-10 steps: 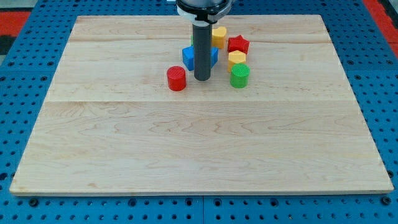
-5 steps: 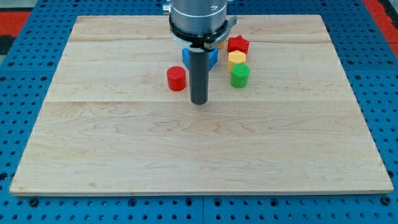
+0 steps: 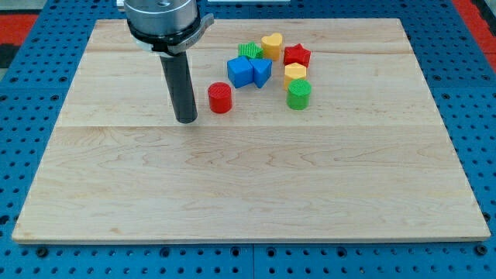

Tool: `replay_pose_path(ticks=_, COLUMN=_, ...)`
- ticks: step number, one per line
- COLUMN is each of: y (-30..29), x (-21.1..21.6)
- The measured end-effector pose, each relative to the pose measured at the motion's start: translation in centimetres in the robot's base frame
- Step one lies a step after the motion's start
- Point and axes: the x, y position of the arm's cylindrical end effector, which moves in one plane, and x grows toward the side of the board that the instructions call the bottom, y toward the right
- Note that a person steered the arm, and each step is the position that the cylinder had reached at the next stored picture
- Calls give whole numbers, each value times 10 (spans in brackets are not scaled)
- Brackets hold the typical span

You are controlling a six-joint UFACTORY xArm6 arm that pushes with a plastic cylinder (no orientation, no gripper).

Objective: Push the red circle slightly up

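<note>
The red circle (image 3: 220, 98), a short red cylinder, stands on the wooden board (image 3: 248, 178) a little above the board's middle, left of the other blocks. My tip (image 3: 186, 121) rests on the board to the lower left of the red circle, a short gap away and not touching it. The dark rod rises from the tip toward the view's top left.
A cluster lies to the upper right of the red circle: two blue blocks (image 3: 249, 71), a green block (image 3: 249, 51) behind them, a yellow heart (image 3: 271, 46), a red star (image 3: 297, 55), a yellow block (image 3: 295, 73) and a green cylinder (image 3: 298, 94).
My tip moved from right of the red circle, down and then across to the view's left, and now stands at its lower left. No block has moved.
</note>
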Motion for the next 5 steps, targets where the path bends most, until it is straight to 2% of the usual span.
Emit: replay_pose_path(ticks=5, y=19, x=-33)
